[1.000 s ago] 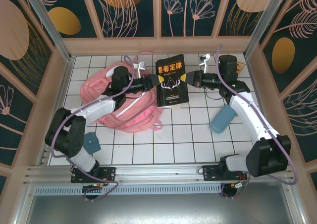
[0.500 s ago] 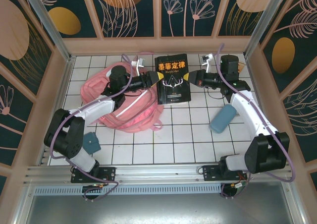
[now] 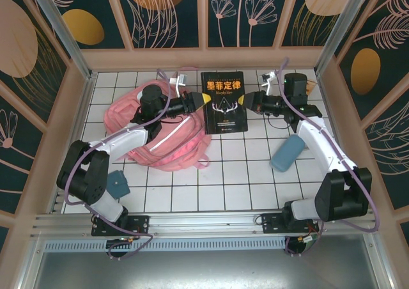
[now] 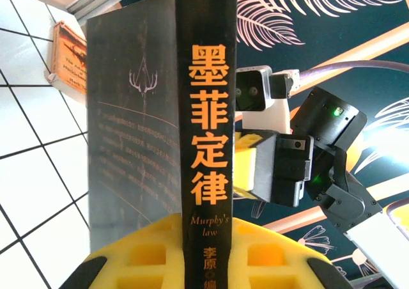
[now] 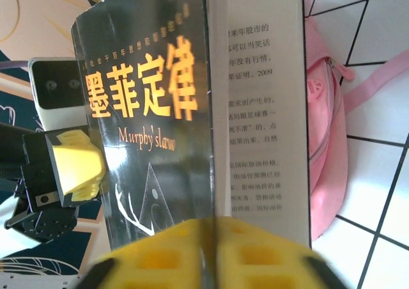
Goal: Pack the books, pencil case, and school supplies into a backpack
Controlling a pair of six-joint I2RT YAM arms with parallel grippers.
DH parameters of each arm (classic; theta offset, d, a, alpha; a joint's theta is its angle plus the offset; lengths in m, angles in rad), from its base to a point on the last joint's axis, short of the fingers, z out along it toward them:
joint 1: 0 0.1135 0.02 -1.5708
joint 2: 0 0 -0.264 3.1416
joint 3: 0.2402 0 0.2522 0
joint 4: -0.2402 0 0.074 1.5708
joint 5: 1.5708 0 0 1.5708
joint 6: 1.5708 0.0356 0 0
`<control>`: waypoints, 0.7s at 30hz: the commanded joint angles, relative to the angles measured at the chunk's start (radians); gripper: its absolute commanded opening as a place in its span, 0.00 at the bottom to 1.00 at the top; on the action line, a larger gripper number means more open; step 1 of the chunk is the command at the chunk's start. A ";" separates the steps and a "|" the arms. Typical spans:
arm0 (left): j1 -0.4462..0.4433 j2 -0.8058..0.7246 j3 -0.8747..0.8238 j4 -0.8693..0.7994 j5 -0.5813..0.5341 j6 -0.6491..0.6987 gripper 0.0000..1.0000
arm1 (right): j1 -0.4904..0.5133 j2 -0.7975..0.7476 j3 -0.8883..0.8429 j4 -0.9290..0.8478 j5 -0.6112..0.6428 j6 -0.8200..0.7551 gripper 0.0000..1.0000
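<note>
The large black book (image 3: 222, 103) with its yellow-orange title hangs between both arms, just right of the pink backpack (image 3: 163, 139). My left gripper (image 3: 203, 100) is shut on the book's spine (image 4: 208, 142), with a yellow pad on either side (image 4: 208, 238). My right gripper (image 3: 245, 100) pinches the opposite edge, its pads (image 5: 208, 244) nearly together on the front cover (image 5: 153, 142). The blue-teal pencil case (image 3: 287, 153) lies on the tiles under the right arm. A small orange-brown booklet (image 4: 69, 55) lies beyond the book. The backpack (image 5: 326, 142) also shows behind the pages.
A dark teal square object (image 3: 117, 183) lies near the left arm's base. Wooden walls with patterned panels (image 3: 204, 20) enclose the white tiled table (image 3: 223, 174) at the back and both sides. The right arm's camera housing (image 4: 259, 103) faces my left wrist.
The book has straightened and shifted slightly right and back. The left jaws have closed in on its spine. The right gripper has stayed on the opposite edge.
</note>
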 commanded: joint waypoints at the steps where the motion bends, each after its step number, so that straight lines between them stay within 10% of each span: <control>1: -0.023 -0.032 0.020 -0.006 -0.005 0.029 0.02 | -0.001 -0.024 -0.004 0.006 0.061 0.015 0.55; 7: -0.023 -0.071 0.041 -0.067 -0.219 0.015 0.01 | -0.032 -0.127 -0.144 0.159 0.158 0.214 0.96; 14: -0.025 -0.163 0.017 -0.076 -0.583 -0.062 0.00 | 0.076 -0.245 -0.381 0.509 0.277 0.609 0.99; 21: -0.026 -0.178 -0.008 0.057 -0.639 -0.164 0.00 | 0.256 -0.190 -0.516 0.990 0.427 0.934 0.99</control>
